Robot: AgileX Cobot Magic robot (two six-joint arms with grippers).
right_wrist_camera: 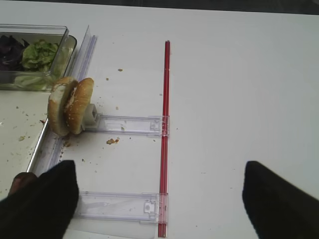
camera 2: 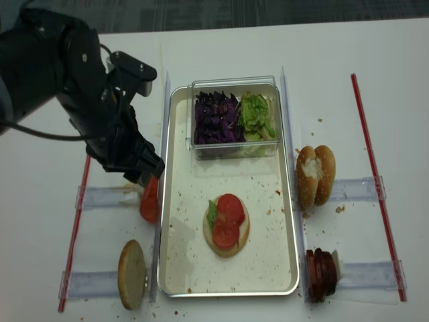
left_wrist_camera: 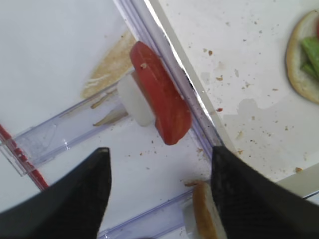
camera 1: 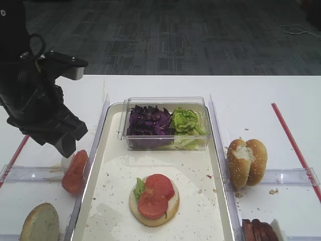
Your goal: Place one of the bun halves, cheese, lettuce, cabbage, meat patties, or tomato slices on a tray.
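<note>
My left gripper (left_wrist_camera: 159, 160) (camera 1: 66, 138) hangs open and empty just short of the tomato slices (left_wrist_camera: 162, 102) (camera 1: 74, 172), which stand on edge beside the tray (camera 1: 198, 165)'s left rim. A bun half (left_wrist_camera: 203, 215) (camera 1: 40, 223) stands close to its right finger. On the tray lies a bun half (camera 1: 154, 211) topped with lettuce and two tomato slices (camera 1: 156, 195). Cabbage (camera 1: 148, 122) and lettuce (camera 1: 186, 122) fill a clear box. Two bun halves (right_wrist_camera: 70, 104) and meat patties (camera 1: 260, 231) sit to the right. My right gripper (right_wrist_camera: 159, 172) is open over bare table. No cheese is in view.
Clear plastic holders (right_wrist_camera: 130, 124) and red strips (right_wrist_camera: 165, 124) lie on the white table either side of the tray. The clear box (camera 1: 165, 103) takes up the tray's far end. Crumbs speckle the tray and table.
</note>
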